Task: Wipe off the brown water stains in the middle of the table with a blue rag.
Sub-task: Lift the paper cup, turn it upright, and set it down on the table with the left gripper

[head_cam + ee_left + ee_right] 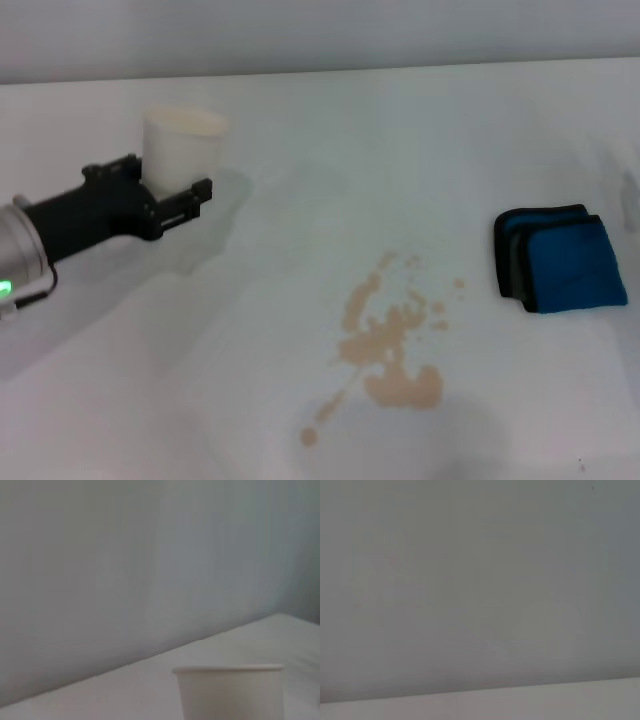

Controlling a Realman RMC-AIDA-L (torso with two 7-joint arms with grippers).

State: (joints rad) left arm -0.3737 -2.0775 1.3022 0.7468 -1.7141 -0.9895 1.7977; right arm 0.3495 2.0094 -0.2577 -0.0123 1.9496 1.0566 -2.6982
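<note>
While the blue rag (562, 260) lies untouched right of the brown water stains (390, 350) mid-worktop (300, 250) | left tool (196, 203) holding paper cup (183, 148), spread unclear | right tool unseen | risk: nudging cup spills more.

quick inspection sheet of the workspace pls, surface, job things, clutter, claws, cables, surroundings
surface: white table, wet with the brown water stains near the middle, not yet wiped
job's things: blue rag folded, lying untouched on the robot's right, apart from the stains
clutter: white paper cup upright at far left
claws: left claw gripping the cup, fingers either side of it; right claw not in view
cables: short black one at the left arm's wrist
surroundings: plain pale wall behind the table
</note>
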